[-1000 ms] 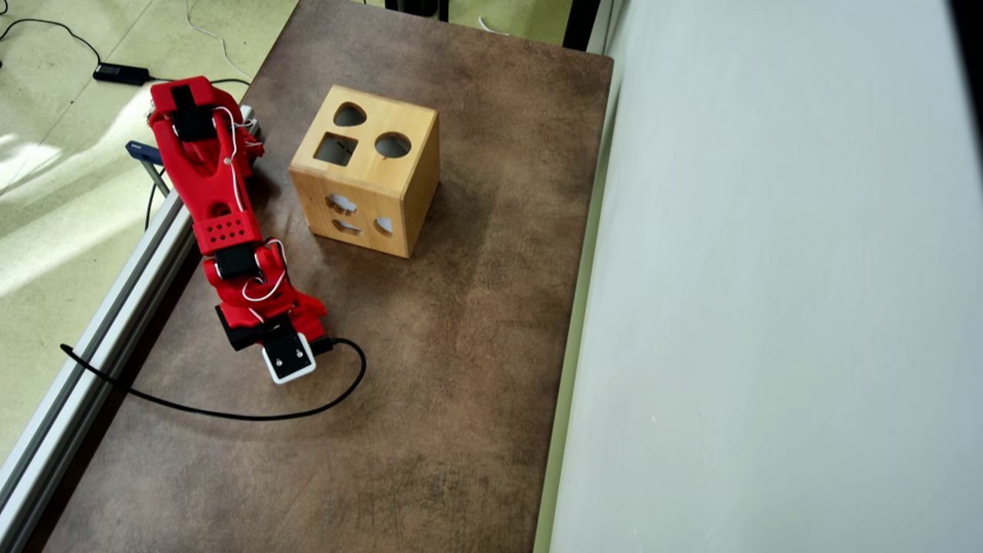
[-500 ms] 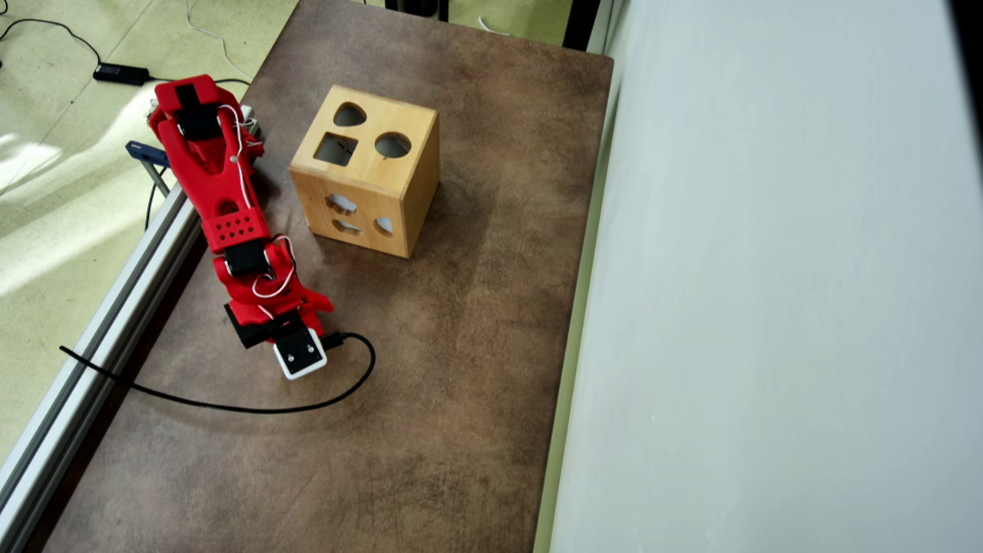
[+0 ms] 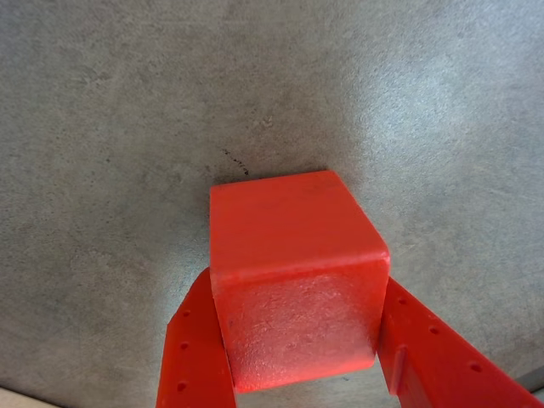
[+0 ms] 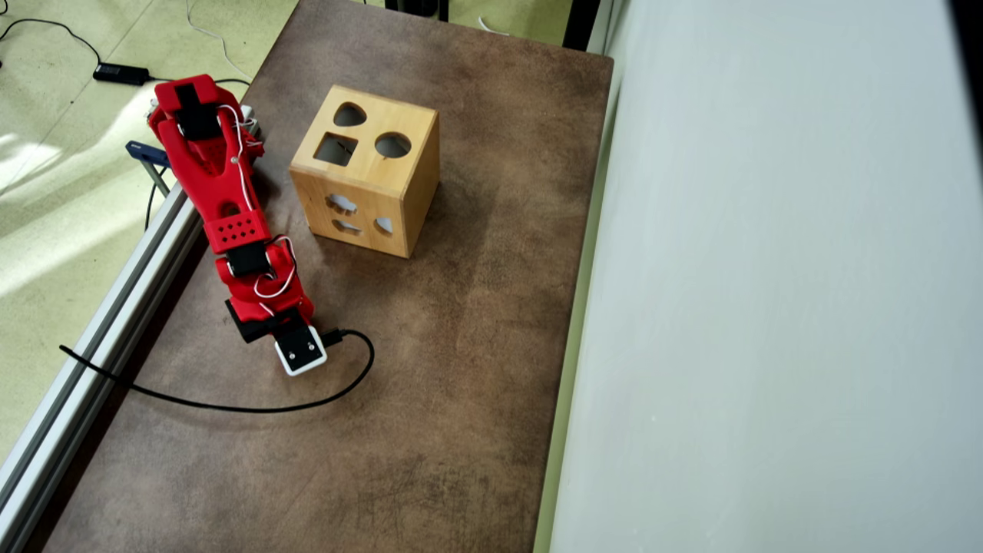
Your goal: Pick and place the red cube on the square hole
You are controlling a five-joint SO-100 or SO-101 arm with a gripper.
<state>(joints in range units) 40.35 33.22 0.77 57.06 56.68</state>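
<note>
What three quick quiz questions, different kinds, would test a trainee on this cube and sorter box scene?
1. True or false: the red cube sits between the gripper fingers in the wrist view.
2. Which hole on the wooden box top is nearest the arm in the overhead view: A round, B the square hole, C heart-like?
3. Fill in: a black ___ curves across the table.

Key: 1 true. 2 B. 3 cable.

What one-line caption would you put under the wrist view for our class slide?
The red hand grips the red cube between its two fingers, above the mottled grey-brown table.
</note>
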